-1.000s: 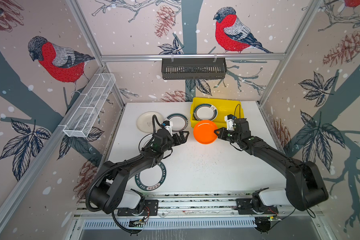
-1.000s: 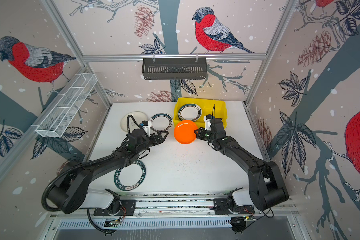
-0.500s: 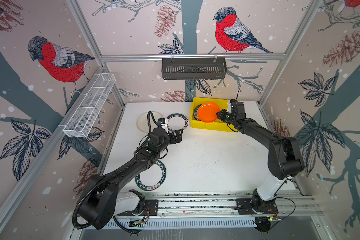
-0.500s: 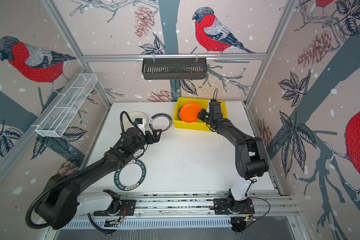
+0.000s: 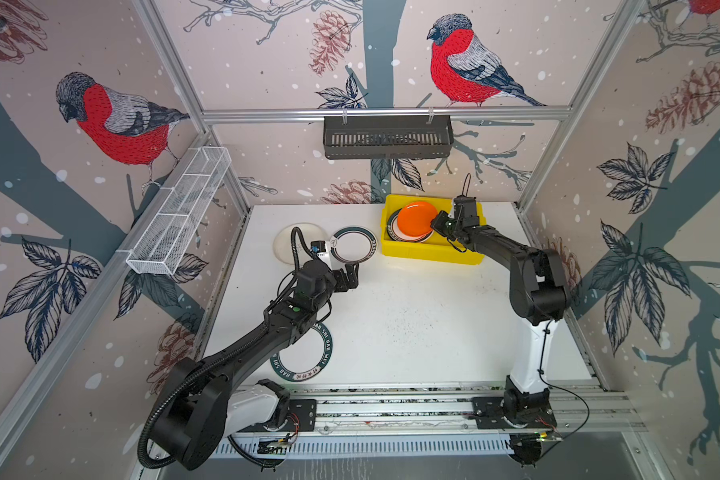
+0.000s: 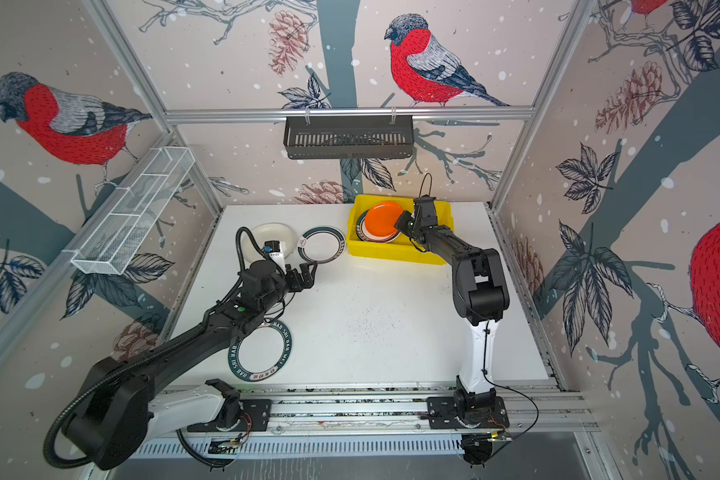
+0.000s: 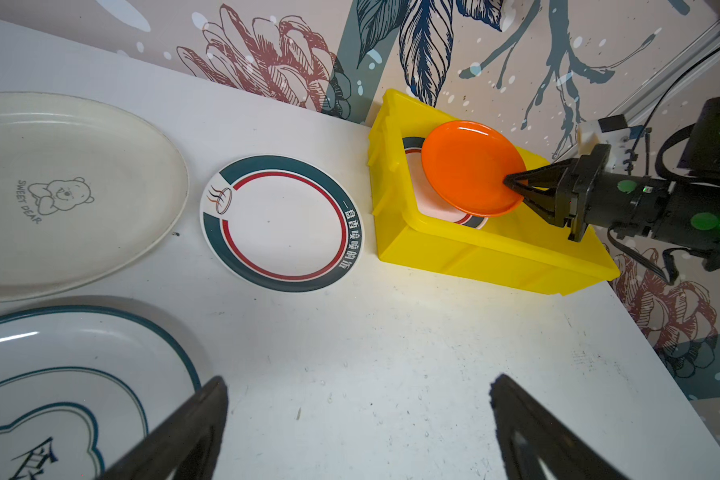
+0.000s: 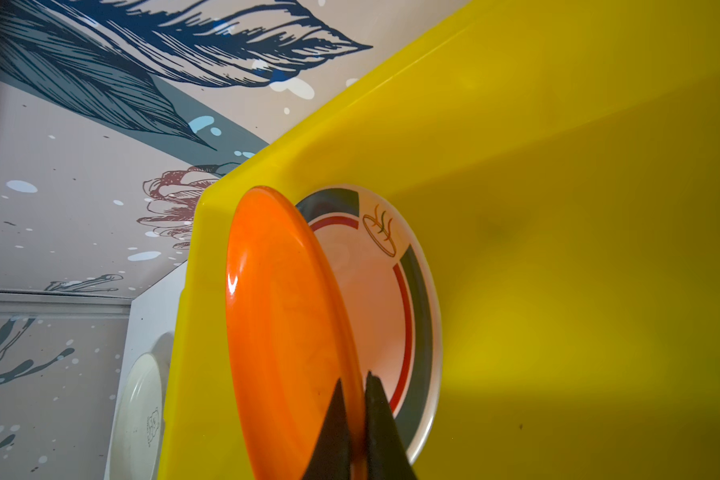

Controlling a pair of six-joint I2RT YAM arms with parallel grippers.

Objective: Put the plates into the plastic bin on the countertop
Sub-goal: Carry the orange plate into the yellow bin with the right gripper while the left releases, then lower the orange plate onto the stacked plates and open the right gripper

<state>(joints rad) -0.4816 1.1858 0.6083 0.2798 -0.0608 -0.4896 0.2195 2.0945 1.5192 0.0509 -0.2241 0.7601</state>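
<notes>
The right gripper [image 7: 512,183] pinches the orange plate [image 5: 414,218] by its rim, tilted above a ringed plate [image 8: 391,282] inside the yellow bin [image 5: 433,254]. The left gripper [image 5: 348,277] hangs spread wide beside the bin, over the countertop [image 5: 412,324].

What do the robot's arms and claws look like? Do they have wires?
Both arms are mostly black and chunky, each with a white part near its base. The left arm carries a ribbed black hose; the right arm has a thin black cable. Green lights glow near the right wrist. The left claw and right claw have black, pointed, triangle-shaped fingers.
</notes>
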